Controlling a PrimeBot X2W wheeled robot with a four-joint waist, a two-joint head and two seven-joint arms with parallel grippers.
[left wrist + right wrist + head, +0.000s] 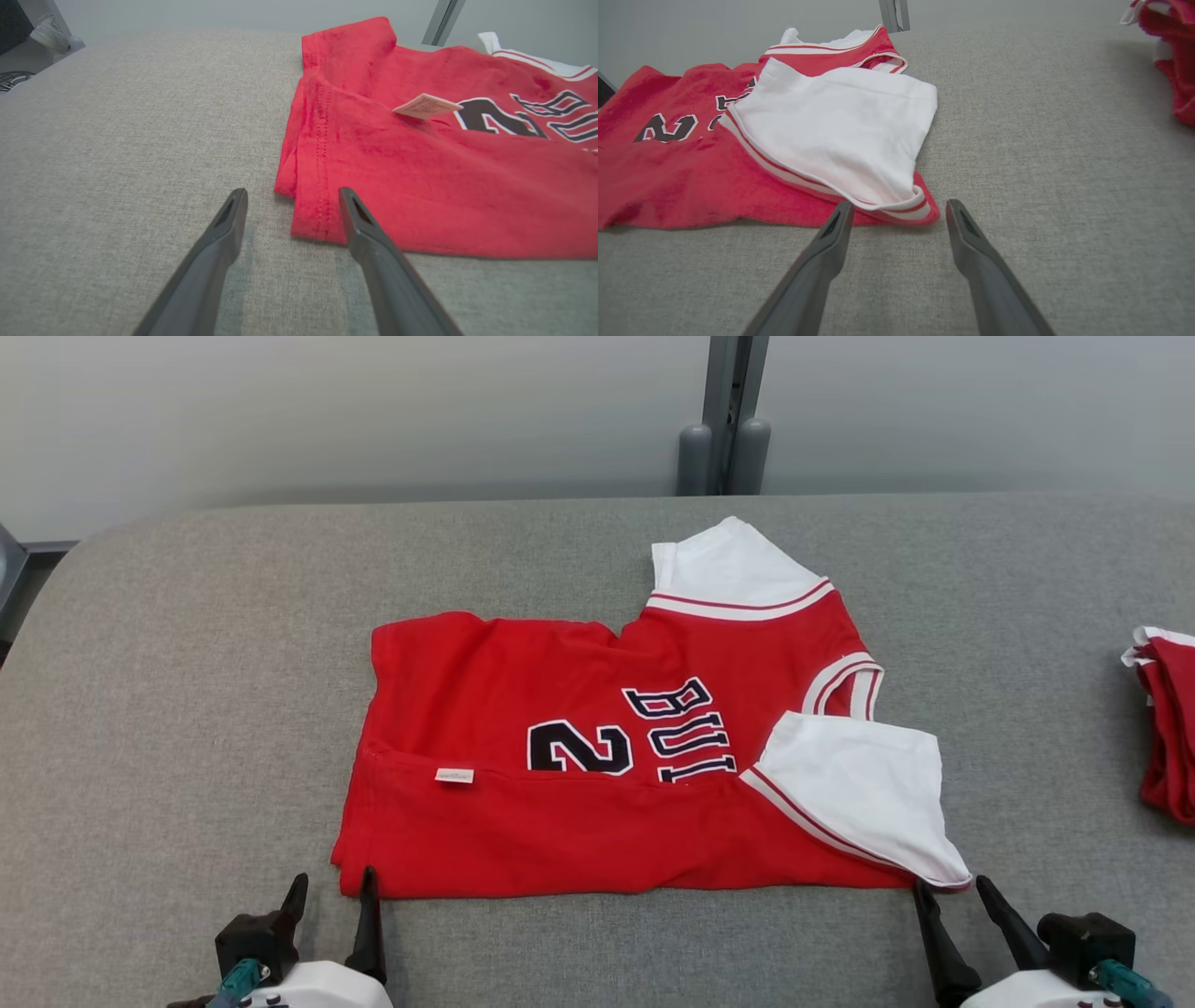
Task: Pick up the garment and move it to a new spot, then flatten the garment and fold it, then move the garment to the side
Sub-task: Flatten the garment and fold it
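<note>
RED JERSEY, HALF FOLDED: A red basketball jersey (560,728) lies spread near the middle of the grey fabric-covered worktop (187,709). Its near long edge is turned over the front, so a small white label (454,776) faces up and the lower part of the black lettering is covered. The robot's left claw (335,877) and right claw (950,885), both spread wide and holding nothing, sit low at the jersey's two near corners. The left straddles the hemmed red corner; the right frames the tip of the white sleeve (859,784). The paired placement appears meant to let both corners be pinched together for the next fold, keeping the folded edge straight. A second red garment (1167,728) rests well apart at the worktop's right edge, probably the spot for finished pieces.
</note>
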